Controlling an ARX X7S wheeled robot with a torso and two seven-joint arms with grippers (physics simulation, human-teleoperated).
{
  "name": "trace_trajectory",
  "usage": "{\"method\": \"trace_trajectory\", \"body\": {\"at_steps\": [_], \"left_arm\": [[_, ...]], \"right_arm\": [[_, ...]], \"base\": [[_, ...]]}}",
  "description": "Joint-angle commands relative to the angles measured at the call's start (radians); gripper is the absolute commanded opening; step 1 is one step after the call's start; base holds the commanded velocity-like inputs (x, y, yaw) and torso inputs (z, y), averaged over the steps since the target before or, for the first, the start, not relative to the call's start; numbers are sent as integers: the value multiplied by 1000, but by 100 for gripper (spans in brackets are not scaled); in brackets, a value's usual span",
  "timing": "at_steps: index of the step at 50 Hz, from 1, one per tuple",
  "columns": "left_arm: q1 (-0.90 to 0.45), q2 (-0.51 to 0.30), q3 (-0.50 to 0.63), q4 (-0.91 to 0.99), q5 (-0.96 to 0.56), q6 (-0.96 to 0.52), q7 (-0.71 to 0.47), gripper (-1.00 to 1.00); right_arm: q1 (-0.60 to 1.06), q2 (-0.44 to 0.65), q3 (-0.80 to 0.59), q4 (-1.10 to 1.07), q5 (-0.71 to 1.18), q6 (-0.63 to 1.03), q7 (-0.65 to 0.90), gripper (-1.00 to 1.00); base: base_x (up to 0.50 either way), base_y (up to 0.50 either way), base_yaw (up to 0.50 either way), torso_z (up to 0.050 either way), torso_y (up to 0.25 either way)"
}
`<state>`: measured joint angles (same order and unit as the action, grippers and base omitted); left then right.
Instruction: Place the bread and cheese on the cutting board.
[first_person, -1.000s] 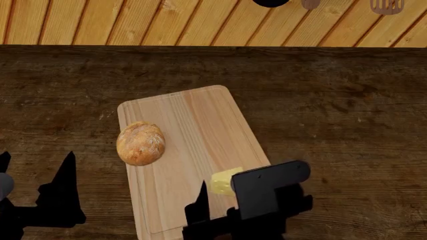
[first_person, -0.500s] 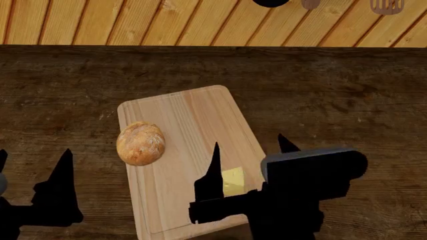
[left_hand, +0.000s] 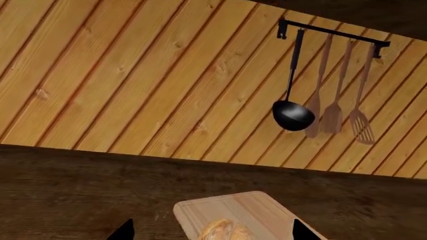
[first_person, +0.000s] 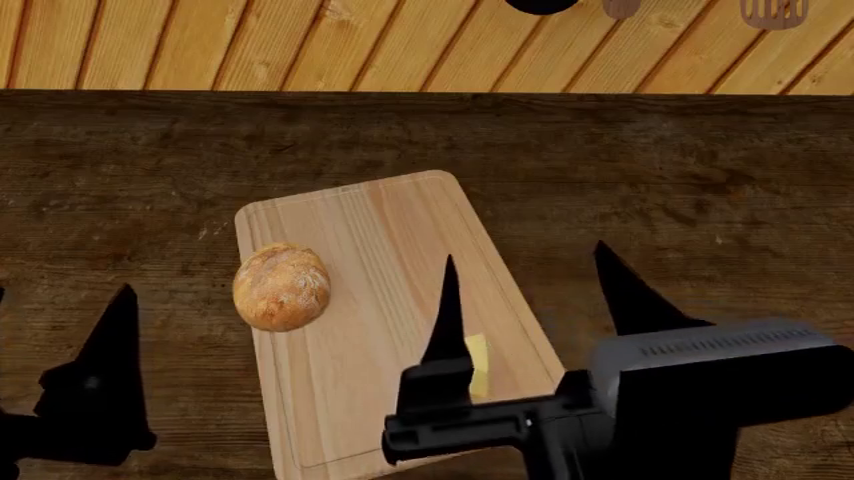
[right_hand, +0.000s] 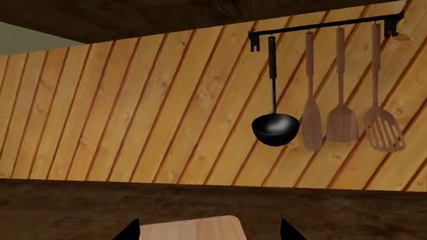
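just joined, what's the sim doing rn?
Both items are on the cutting board: the bread overlaps its left edge, the cheese lies near its right edge, partly hidden. The right gripper, jaws open, sits above the cheese, not holding it. The left gripper is beside the board, its second finger out of frame. A ladle and wooden utensils hang on the wall.

Wall (left_hand: 133, 75): slanted wooden planks, filling most of the view.
Rack (left_hand: 330, 31): black rail carrying a black ladle (left_hand: 292, 112) and three wooden utensils (left_hand: 340, 107).
Table (left_hand: 67, 195): dark wood.
Cutting board (left_hand: 247, 210): pale, far end visible.
Bread (left_hand: 223, 231): on the board, partly cropped.
Left gripper (left_hand: 210, 232): two dark fingertips (left_hand: 123, 231) spread wide, flanking the bread.
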<state>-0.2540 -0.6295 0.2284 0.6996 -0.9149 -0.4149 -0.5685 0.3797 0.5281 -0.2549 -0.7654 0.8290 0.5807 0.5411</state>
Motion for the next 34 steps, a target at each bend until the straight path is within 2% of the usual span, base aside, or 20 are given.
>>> {"method": "trace_trajectory", "body": {"at_steps": [1,24,34], "left_arm": [[20,-35,-36,91,-39,13,-18,100],[75,-117,-125,264,-118,48,-78,100],[88,-142,-142,320,-147,67,-98,100]], "right_arm": [[-11,32,47,-97,58,10,49,100],[18,129,121,-276,210,32,199,100],[73,327,-66,-281,215,-193,335,100]], "base": [[0,0,0,0,0],[0,0,0,0,0],[0,0,0,0,0]]}}
